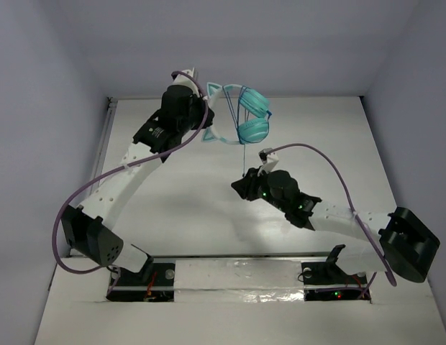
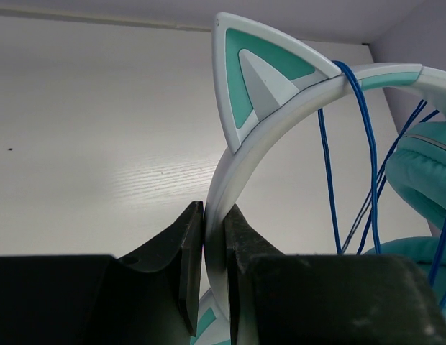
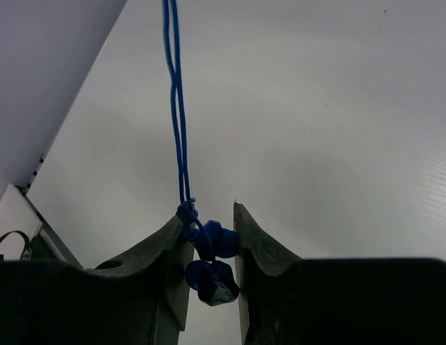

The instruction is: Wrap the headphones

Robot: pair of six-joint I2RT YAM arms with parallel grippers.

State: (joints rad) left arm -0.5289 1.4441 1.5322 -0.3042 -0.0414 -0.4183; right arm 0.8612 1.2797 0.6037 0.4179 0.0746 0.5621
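Observation:
The headphones [image 1: 250, 115] have two teal ear cups, a pale headband with cat ears and a thin blue cord. My left gripper [image 1: 201, 118] holds them above the far middle of the table. In the left wrist view the left gripper [image 2: 214, 237] is shut on the headband [image 2: 234, 158], with the cat ear [image 2: 255, 72] above and cord loops [image 2: 367, 144] around the band. My right gripper [image 1: 241, 185] is shut on the blue plug [image 3: 217, 244], and the cord [image 3: 176, 108] runs taut from the right gripper [image 3: 208, 241] up to the headphones.
Purple arm cables [image 1: 331, 169] loop over both arms. The white table [image 1: 194, 208] has grey walls on three sides. The arm bases [image 1: 237, 277] sit at the near edge.

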